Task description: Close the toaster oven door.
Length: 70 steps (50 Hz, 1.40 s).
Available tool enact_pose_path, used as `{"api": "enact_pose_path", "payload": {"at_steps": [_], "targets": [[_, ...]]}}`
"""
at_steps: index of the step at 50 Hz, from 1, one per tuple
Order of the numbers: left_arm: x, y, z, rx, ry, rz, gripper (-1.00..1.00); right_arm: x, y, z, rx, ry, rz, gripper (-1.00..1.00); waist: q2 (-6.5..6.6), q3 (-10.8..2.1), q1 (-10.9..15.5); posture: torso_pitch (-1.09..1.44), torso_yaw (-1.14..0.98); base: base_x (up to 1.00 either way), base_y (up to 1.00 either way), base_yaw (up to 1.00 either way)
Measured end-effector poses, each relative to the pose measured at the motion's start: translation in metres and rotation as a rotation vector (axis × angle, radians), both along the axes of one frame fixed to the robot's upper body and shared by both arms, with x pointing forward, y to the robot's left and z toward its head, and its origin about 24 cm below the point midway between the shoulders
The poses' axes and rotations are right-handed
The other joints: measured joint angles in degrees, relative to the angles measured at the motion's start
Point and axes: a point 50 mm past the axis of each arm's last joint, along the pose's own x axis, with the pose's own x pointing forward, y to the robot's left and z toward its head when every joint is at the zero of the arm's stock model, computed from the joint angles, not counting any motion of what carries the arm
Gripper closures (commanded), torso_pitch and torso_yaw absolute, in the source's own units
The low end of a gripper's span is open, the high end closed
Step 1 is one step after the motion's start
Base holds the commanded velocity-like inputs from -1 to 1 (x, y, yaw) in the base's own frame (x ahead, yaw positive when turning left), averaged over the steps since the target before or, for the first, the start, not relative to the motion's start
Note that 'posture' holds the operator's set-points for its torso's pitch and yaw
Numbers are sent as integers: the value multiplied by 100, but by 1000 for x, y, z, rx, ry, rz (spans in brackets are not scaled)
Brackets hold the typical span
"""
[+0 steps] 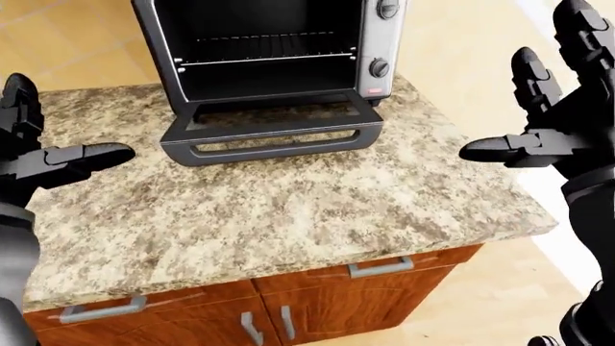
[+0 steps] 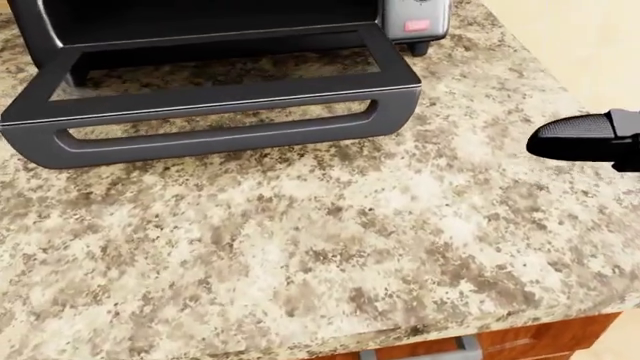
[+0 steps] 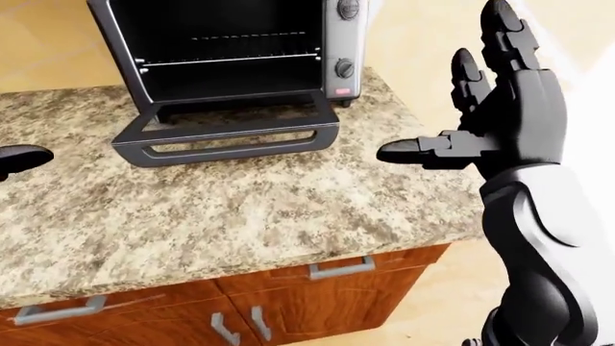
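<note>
Left hand: the left hand (image 1: 52,155) sits at the left edge of the left-eye view, fingers spread and gripping nothing, over the left part of the granite counter (image 1: 288,209).
Toaster oven: the toaster oven (image 1: 274,50) stands in the upper centre of the left-eye view, cavity and rack exposed.
Door: the toaster oven door (image 1: 274,133) is folded down flat onto the counter toward the lower part of the frame, its handle bar (image 2: 215,131) along the near edge; well apart from both hands.
Right hand: the right hand (image 3: 490,122) is raised at the right of the right-eye view, fingers released and upright, thumb pointing toward the oven, empty.
Cabinet: wooden drawers with a drawer pull (image 3: 337,268) below the counter.
Step in hand: approach, door not yet touched.
Doing it well: probably slide fingertips under the handle bar near its middle, then lift in an arc about the hinge at the oven's base; a push off-centre might shove the oven along the counter.
</note>
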Motion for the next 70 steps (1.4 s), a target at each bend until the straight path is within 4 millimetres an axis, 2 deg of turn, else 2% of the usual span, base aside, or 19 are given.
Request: {"api": "enact_pose_path", "payload": {"at_steps": [3, 4, 5, 6, 8, 10, 14, 16, 21, 25, 28, 30, 34, 38, 46, 55, 60, 66, 70], "targets": [[0, 0, 2, 7, -9, -1, -100, -2, 0, 3, -3, -21, -1, -100, -247, -15, 31, 0, 0, 20, 16, 0], [0, -1, 2, 7, -12, -4, -100, -2, 0, 3, -3, -23, -4, -100, -284, -29, 14, 0, 0, 22, 16, 0], [1, -3, 0, 2, -5, -14, -100, -2, -2, 2, 1, -17, -10, -100, -194, 6, -37, 0, 0, 20, 16, 0], [2, -4, -3, 1, 7, -24, -100, -1, -4, -1, 8, -4, -18, -100, -175, 32, -72, 0, 0, 20, 15, 0], [4, -6, -5, 1, 26, -41, -100, 1, -7, -5, 16, 27, -34, -100, -218, 4, -115, 0, 0, 20, 15, 0], [4, -6, -4, 2, 24, -42, -100, 2, -7, -5, 13, 28, -38, -100, -178, -39, -118, 0, 0, 20, 14, 0], [0, -3, 3, 15, -13, -23, -100, -1, -5, 1, 1, -9, -31, -100, 70, -16, -147, 0, 0, 20, 14, 0], [-1, -2, 6, 19, -24, -17, -100, 0, -5, 4, -3, -19, -31, -100, 311, -49, -141, 0, 0, 19, 12, 0], [-1, 6, 2, -3, 2, 19, -100, 4, -1, 3, 0, 4, -8, -100, 301, 114, -40, 0, 0, 2, 1, 0], [-2, 4, 5, 6, -8, 12, -100, 4, -4, 7, 6, -10, -27, -100, 59, 196, -38, 0, 0, 0, 0, 0], [-1, 4, 5, 13, 2, 6, -100, 3, -6, 11, 0, -36, -47, -100, -222, 132, 15, 0, 0, 0, 0, 0], [0, 5, 2, -3, 8, 6, -100, 7, -9, 13, 5, -39, -63, -100, -160, 160, 30, 0, 0, 0, 0, 0], [1, 5, -1, -1, 25, 1, -100, 13, -12, 13, -6, -20, -91, -100, -29, 83, 46, 0, 0, 0, 0, 0], [-2, 5, 4, 10, 0, 2, -100, 20, -13, 16, -16, -22, -98, -100, 35, 41, 44, 0, 0, 0, 0, 0], [-2, 7, 4, 3, -4, 7, -100, 40, -14, 19, -52, 6, -103, -100, 82, 26, -3, 0, 0, 0, 0, 0], [-1, 12, 1, 31, 11, 40, -100, 64, -23, 12, -84, 55, -156, -100, 102, 31, -30, 0, 0, 0, 0, 0], [-2, 20, 0, 26, 30, 87, -100, 77, -24, 8, -117, 71, -167, -100, 101, 28, -45, 0, 0, 0, 0, 0], [-11, 41, 4, -39, 20, 159, -100, 87, -26, 6, -146, 86, -175, -100, 115, 26, -48, 0, 0, 0, 0, 0], [-13, 41, 2, -46, 18, 156, -100, 98, -26, -1, -170, 104, -184, -100, 149, -9, -58, 0, 0, 0, 0, 0]]}}
